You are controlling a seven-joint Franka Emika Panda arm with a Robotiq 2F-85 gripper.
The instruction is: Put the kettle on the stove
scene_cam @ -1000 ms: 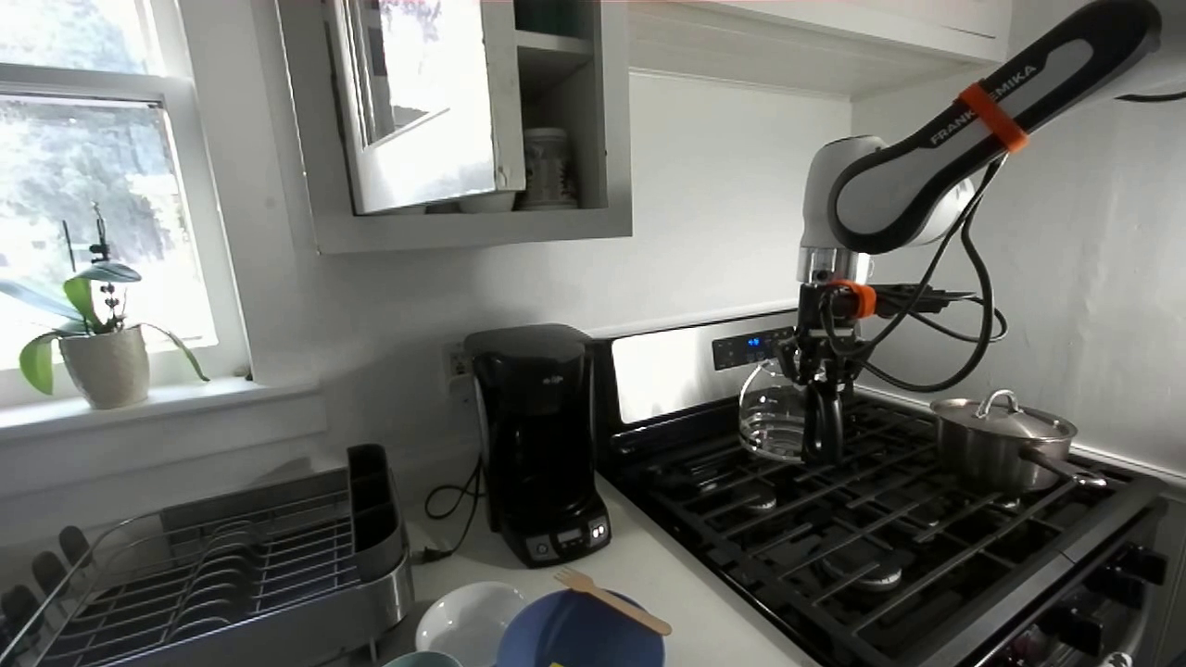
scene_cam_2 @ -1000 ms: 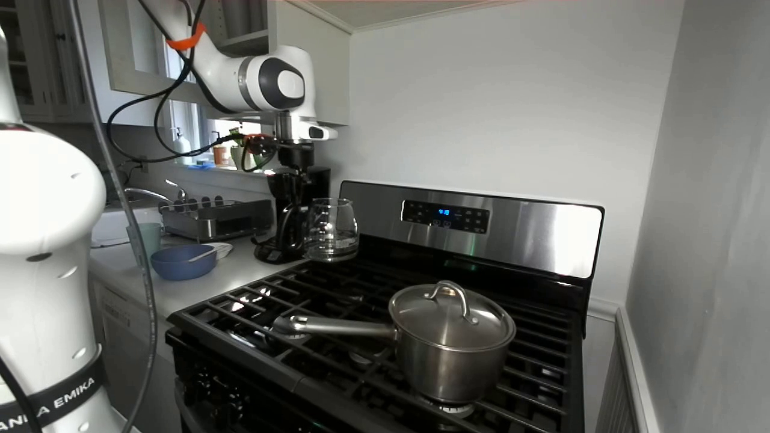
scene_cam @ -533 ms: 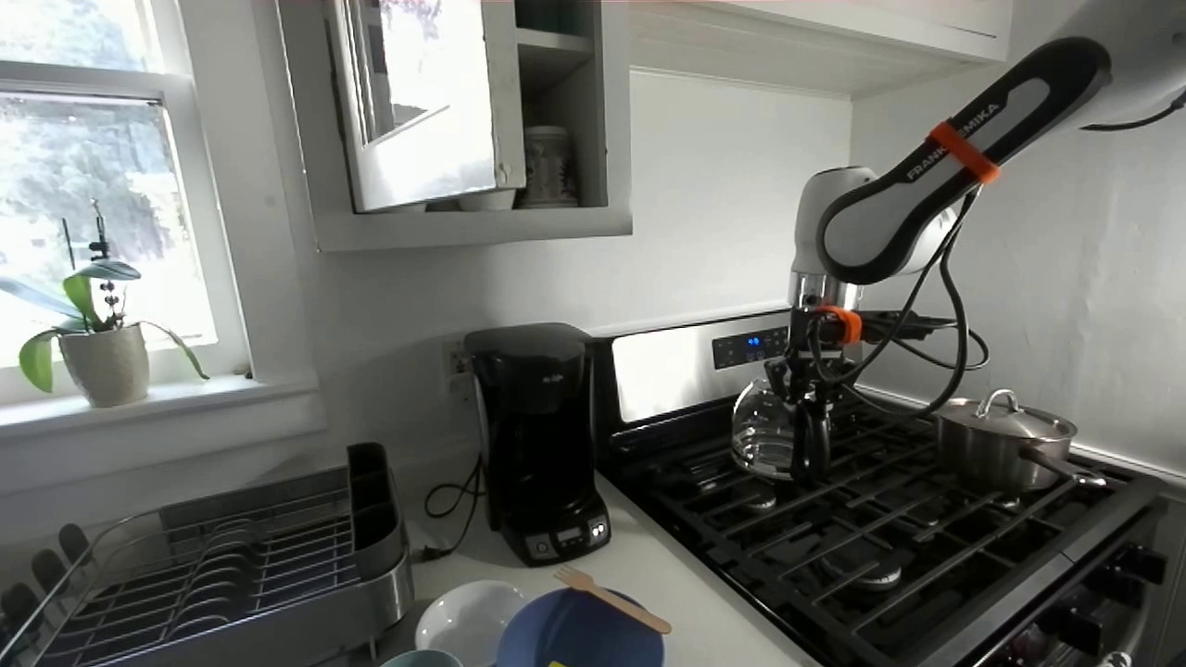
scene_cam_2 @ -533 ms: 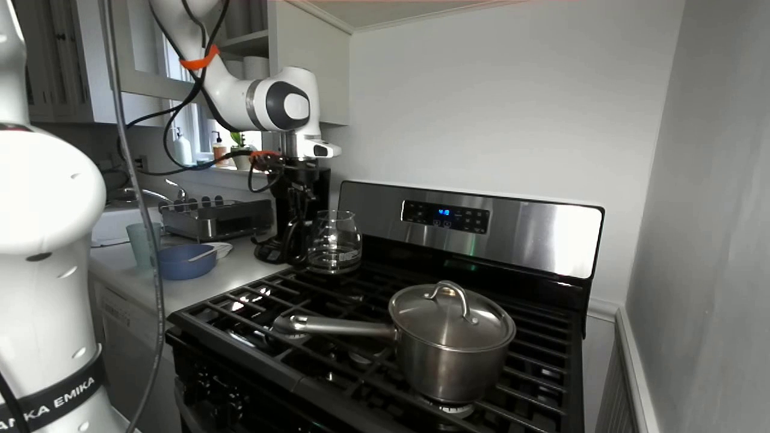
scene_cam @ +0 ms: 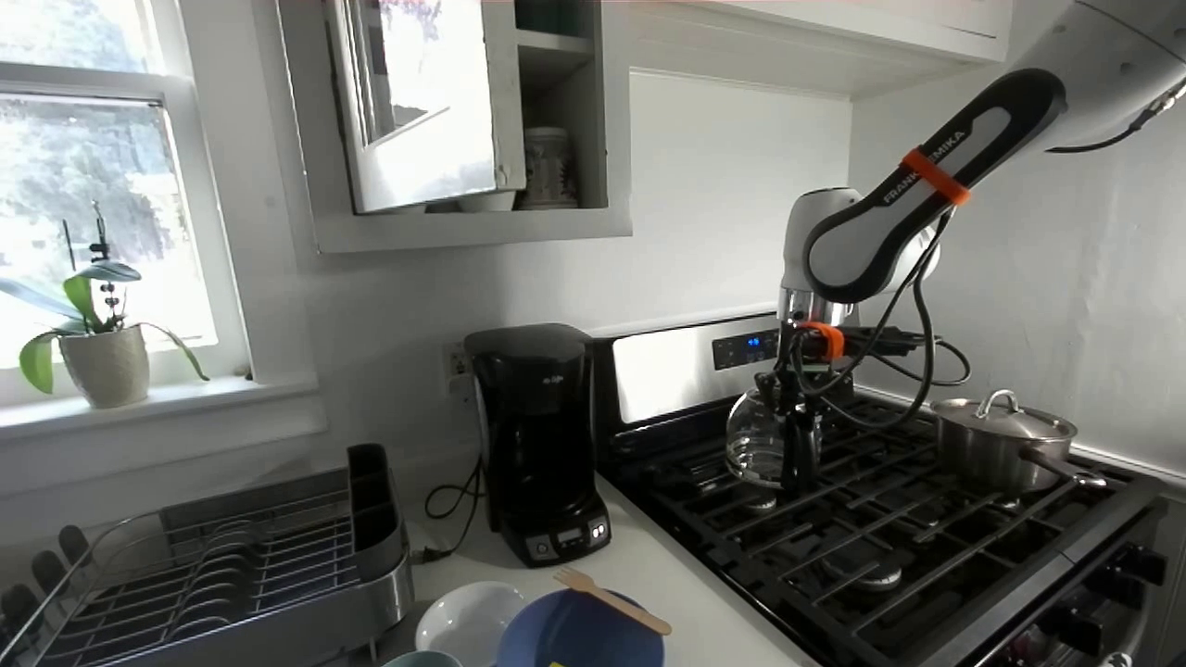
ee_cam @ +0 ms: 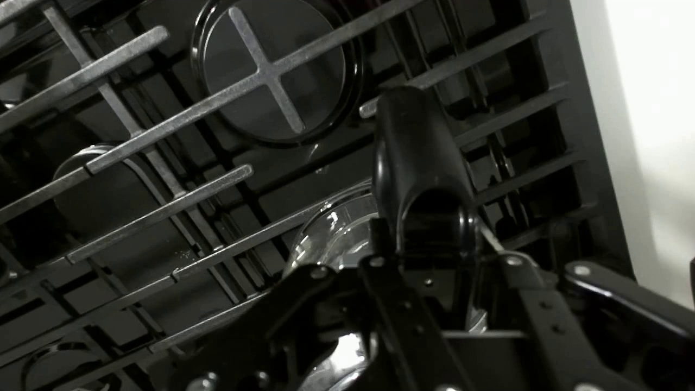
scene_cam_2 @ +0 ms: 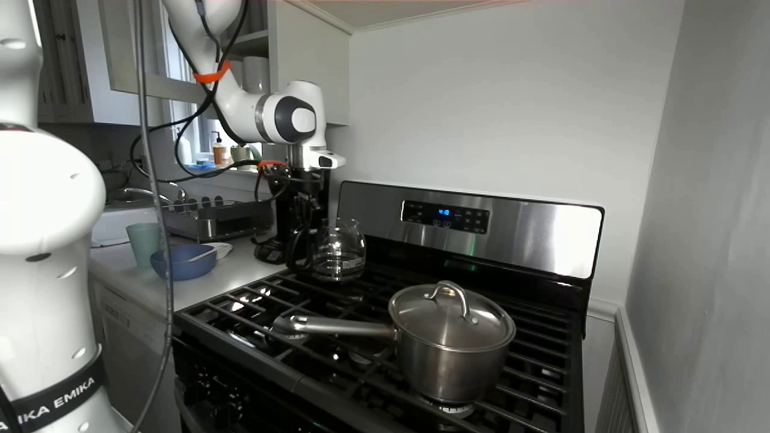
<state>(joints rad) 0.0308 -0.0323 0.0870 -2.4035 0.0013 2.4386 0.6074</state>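
The clear glass kettle with a black loop handle is upright over the back corner of the stove, on the coffee maker side. It also shows in an exterior view. My gripper points down and is shut on the handle; it also shows in an exterior view. In the wrist view the handle lies between the fingers, with part of the glass beside it. The base is at or just above the grates; I cannot tell if it touches.
A lidded steel pot stands on the front grates, its long handle pointing sideways. The black coffee maker stands on the counter beside the stove. A blue bowl with a wooden fork and a dish rack are on the counter. A cabinet door hangs open.
The arm and gripper have moved down with the kettle, bringing it close to the grates, and shifted slightly sideways. The pot has not moved.
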